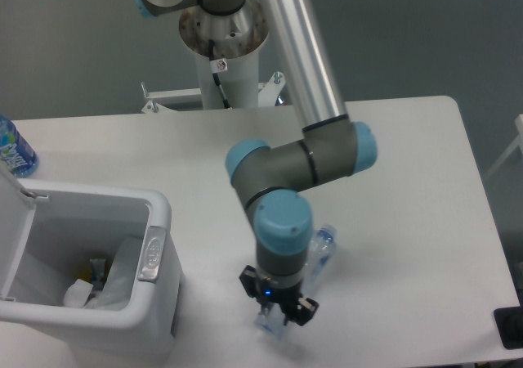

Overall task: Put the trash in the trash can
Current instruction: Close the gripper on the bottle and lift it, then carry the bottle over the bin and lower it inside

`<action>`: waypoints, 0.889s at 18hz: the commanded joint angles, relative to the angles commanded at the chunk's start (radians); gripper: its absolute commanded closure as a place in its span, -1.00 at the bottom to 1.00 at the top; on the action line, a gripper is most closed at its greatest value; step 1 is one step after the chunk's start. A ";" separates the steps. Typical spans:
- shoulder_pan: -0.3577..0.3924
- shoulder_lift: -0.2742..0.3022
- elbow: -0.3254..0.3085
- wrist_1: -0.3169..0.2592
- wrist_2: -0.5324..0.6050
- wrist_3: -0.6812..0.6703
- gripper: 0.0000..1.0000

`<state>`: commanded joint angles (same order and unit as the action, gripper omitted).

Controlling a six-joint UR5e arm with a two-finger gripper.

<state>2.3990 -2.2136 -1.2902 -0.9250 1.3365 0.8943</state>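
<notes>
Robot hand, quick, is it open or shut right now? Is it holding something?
The hand is shut on the crushed bottle, which sits between its fingers near the table's front edge.

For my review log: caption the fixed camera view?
UR5e hand closed on crushed bottle beside open trash can.
</notes>
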 joint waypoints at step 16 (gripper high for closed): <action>0.100 0.158 0.241 0.012 -0.887 -0.471 0.47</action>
<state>2.4989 -2.0557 -1.0492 -0.9127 0.4499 0.4234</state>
